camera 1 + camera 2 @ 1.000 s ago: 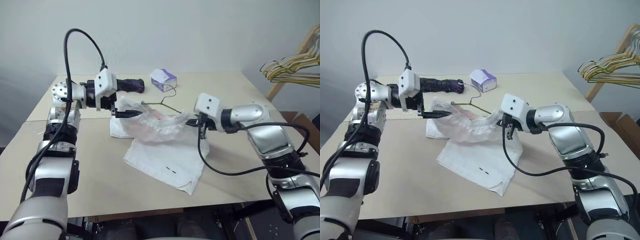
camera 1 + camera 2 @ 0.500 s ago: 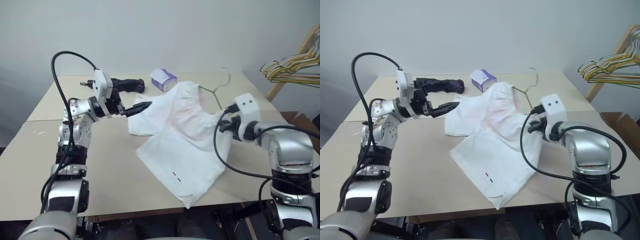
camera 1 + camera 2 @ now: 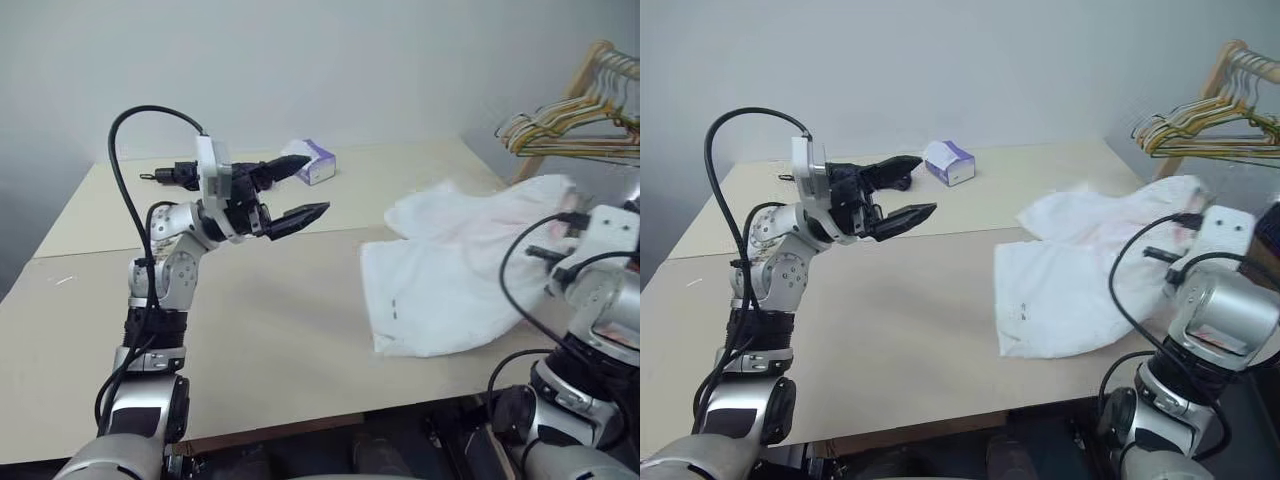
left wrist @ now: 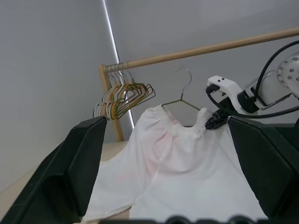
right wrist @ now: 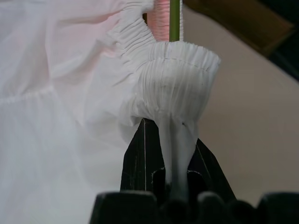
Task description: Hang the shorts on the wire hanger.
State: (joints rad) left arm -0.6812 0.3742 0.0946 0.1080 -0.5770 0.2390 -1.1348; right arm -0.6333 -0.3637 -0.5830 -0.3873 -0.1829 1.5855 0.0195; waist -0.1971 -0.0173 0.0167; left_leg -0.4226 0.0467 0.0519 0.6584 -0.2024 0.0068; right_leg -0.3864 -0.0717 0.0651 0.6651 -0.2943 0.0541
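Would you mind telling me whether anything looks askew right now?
The shorts hang lopsided: the right hand pinches the waistband up by the wire hanger while the rest drags on the table. The left hand is open, away from them.

wire hanger (image 4: 183, 96) lower part hidden inside shorts (image 4: 173, 168); shorts hem cut off by frame edge

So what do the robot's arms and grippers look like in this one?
Silver-grey jointed arms with black bands and loose black cables looping from the wrists. Each wrist carries a white boxy camera housing. The left gripper has two black tapered fingers; the right gripper has black fingers too.
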